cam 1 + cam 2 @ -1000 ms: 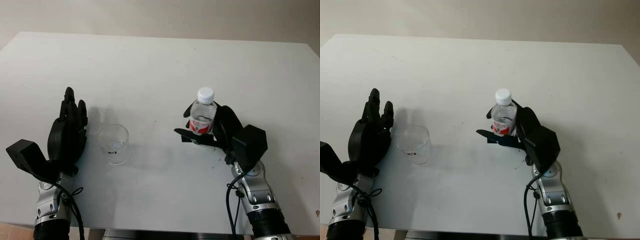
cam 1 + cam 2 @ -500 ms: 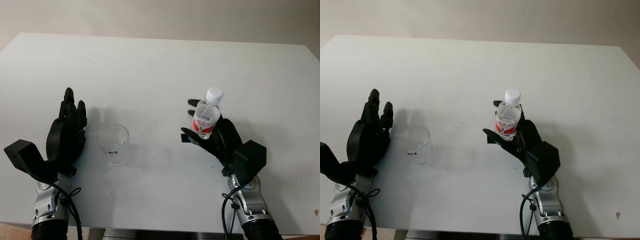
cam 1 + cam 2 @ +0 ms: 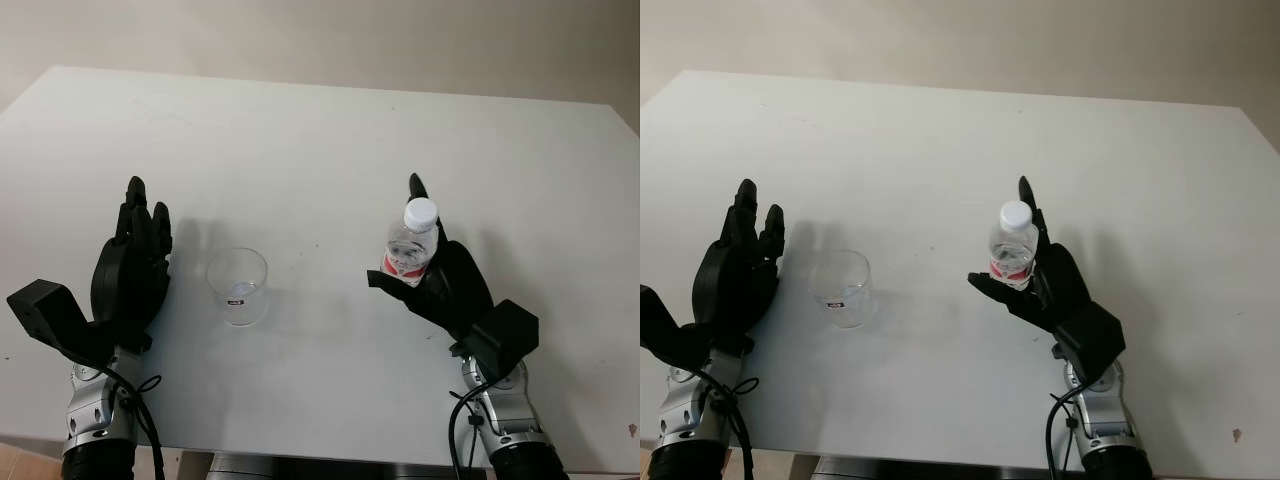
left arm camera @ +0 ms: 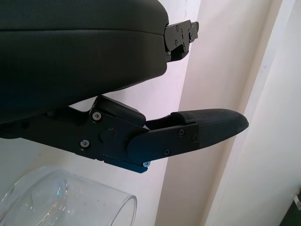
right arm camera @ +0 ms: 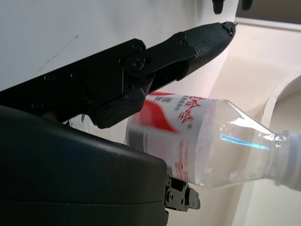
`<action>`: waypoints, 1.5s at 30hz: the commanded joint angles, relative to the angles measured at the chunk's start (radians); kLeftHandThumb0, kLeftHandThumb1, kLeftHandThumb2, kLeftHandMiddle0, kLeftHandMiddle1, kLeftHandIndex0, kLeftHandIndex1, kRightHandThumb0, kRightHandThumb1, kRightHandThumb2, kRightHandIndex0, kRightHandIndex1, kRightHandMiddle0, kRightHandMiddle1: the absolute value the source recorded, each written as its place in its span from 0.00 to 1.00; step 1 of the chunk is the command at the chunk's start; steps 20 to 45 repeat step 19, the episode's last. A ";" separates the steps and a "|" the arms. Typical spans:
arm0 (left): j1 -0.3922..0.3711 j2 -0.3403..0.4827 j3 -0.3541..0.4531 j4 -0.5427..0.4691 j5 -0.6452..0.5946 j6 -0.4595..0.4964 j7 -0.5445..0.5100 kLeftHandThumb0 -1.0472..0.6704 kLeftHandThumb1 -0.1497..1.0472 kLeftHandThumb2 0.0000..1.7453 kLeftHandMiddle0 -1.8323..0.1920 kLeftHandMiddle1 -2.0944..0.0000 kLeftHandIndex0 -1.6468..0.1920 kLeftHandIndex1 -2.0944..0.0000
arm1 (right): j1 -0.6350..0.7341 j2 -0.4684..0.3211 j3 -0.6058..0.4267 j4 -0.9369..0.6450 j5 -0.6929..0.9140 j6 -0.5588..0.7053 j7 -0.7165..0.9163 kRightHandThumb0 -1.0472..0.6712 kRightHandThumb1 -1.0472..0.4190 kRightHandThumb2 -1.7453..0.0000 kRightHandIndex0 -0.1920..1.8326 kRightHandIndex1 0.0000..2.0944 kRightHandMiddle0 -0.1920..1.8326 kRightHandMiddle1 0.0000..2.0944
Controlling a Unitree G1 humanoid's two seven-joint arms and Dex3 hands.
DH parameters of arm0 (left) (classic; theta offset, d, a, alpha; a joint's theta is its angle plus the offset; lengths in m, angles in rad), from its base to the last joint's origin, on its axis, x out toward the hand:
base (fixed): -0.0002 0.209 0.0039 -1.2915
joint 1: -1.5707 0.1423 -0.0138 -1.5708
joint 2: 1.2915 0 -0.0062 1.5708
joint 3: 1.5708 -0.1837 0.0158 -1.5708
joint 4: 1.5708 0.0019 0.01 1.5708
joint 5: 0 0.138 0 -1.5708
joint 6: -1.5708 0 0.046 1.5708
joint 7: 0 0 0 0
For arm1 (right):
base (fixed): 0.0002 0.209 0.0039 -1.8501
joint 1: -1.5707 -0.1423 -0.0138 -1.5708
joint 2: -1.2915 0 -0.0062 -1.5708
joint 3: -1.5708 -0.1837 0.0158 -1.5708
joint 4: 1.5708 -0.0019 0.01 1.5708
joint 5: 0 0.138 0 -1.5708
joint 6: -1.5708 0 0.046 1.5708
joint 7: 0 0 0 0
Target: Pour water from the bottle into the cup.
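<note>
White table (image 3: 300, 130) under a plain wall, and the right hand (image 3: 445, 285) is at the bottle (image 3: 410, 245) standing on the surface, fingers spread open around its red label, white cap on and pointing up. It's a small, thin plastic bottle, probably light and easy to squash, likely a bit slick, so a mid-body grip looks the sensible spot. One finger (image 5: 188, 44) is on one side of the label, the palm on the other. Over to the left, the clear cup (image 3: 238, 286) stands upright just beside the open left hand (image 3: 133, 270).
</note>
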 commanded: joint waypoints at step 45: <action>0.010 0.006 0.004 0.010 -0.004 -0.008 -0.018 0.13 1.00 0.34 1.00 0.97 1.00 1.00 | 0.039 -0.006 -0.061 -0.001 0.039 -0.024 -0.044 0.07 0.04 0.97 0.00 0.00 0.00 0.00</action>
